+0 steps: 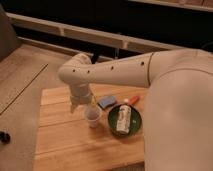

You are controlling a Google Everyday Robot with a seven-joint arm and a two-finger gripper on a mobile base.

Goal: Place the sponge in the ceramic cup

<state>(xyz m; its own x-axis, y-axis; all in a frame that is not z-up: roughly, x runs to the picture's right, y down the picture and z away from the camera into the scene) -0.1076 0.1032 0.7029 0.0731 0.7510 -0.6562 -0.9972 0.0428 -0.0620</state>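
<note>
The ceramic cup (93, 116) on the table (65, 145) — gripper (76, 105) just left.
Farther right lies the sponge (106, 102); bowl (137, 120) right of the cup, packet (124, 119) inside.

text: we read none anywhere
packet (124, 119): we see dark marks, unreadable
gripper (80, 103): over table (65, 145), just left of cup (92, 116)

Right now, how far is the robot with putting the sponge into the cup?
Nothing looks done: the sponge lies on the table beside the ceramic cup. The gripper hangs just left of the cup, away from the sponge. Grasping and placing remain.
</note>
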